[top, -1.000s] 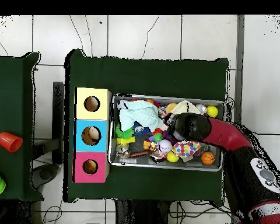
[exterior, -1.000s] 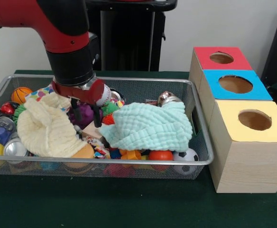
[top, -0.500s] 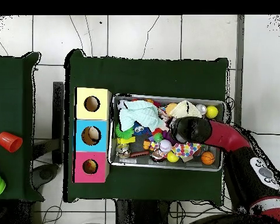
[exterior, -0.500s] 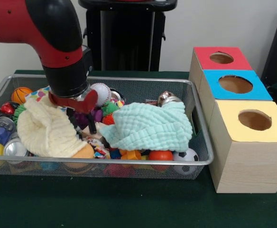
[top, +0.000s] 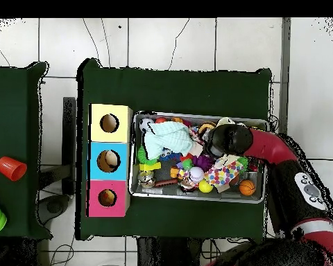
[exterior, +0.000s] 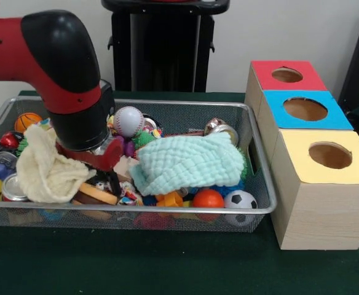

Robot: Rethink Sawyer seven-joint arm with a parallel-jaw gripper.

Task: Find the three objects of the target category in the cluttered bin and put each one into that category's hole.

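The wire mesh bin (exterior: 167, 210) is full of toys and two cloths; it also shows in the overhead view (top: 197, 197). My gripper (exterior: 110, 179) is low in the bin's left half, between a cream cloth (exterior: 44, 169) and a mint cloth (exterior: 189, 163), right above a brown-and-orange ringed toy (exterior: 93, 194). In the overhead view the arm covers the gripper (top: 212, 143). A small orange toy (exterior: 167, 200) peeks out under the mint cloth. I cannot make out a yellow duck. The red-topped box's hole (exterior: 287, 75) is at the far right; it also shows in the overhead view (top: 107, 198).
Blue-topped (exterior: 305, 109) and yellow-topped (exterior: 330, 155) boxes stand in a row with the red one. A baseball (exterior: 128, 120), soccer ball (exterior: 241, 200), orange ball (exterior: 207, 198), basketball (exterior: 27, 121) and cans (exterior: 10, 187) lie in the bin. A red cup (top: 11, 167) stands on the side table.
The arm has moved down and toward the bin's camera-side rim in the front view. The cream cloth is bunched further left, the mint cloth has shifted, and the baseball is now uncovered.
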